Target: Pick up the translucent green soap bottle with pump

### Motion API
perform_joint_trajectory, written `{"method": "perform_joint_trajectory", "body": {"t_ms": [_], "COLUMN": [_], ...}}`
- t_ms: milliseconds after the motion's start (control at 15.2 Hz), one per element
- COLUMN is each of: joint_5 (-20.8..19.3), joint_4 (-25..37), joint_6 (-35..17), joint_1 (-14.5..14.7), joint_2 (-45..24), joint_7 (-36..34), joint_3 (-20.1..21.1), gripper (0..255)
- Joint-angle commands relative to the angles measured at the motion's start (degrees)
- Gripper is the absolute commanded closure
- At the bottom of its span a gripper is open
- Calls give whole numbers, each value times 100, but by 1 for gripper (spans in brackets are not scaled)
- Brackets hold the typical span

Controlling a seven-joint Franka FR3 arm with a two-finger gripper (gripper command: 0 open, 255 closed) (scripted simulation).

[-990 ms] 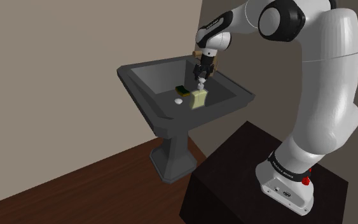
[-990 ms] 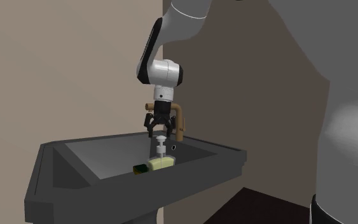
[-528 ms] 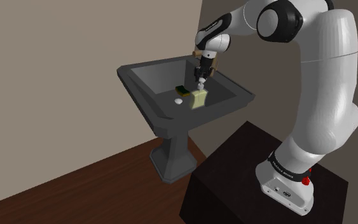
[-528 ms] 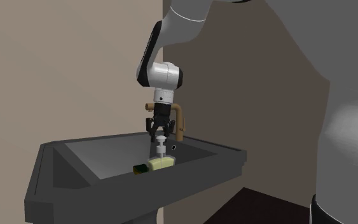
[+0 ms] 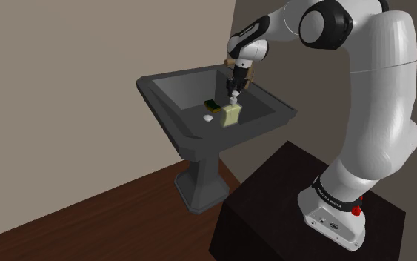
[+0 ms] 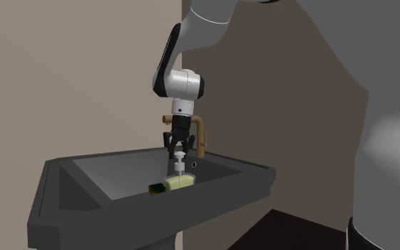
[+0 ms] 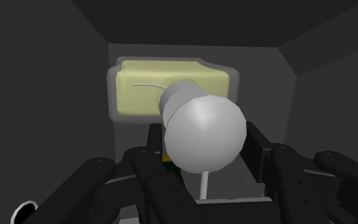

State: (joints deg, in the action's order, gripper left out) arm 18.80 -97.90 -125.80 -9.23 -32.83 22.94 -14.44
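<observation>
so the tool (image 6: 179,148) hangs straight down over the sink (image 5: 162,106), right on top of the soap bottle (image 5: 232,116). in the wrist view its two fingers (image 7: 151,147) sit tight against either side of the round grey pump head (image 7: 204,130), so it looks pinched onto the pump rather than spread.

the bottle is a pale yellow-green blocky thing, standing upright with its base down on the bottom of the basin, toward the shoulder view's right side of the bowl. near it, on the shoulder view's left, there's a dark green sponge (image 5: 212,104) and a small white round thing (image 5: 207,118), neither of them touching the bottle from that angle.

a brownish faucet (image 6: 202,136) stands at the back rim, just behind the tool in the second exterior view. the sink is a dark grey pedestal one against a beige wall (image 5: 66,89), standing on a dark wood floor (image 5: 88,222). the arm reaches over to it from its black box stand (image 5: 273,194).
</observation>
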Motion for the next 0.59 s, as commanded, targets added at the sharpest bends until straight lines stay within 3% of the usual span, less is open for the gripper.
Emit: {"method": "perform_joint_trajectory", "body": {"t_ms": [0,528], "joint_5": [17,-125], "joint_4": [5,95], "joint_6": [-62,367], "joint_1": [-16,32], "joint_2": [-123,233], "joint_7": [30,-97], "joint_3": [16,-68], "gripper": [255,255]}}
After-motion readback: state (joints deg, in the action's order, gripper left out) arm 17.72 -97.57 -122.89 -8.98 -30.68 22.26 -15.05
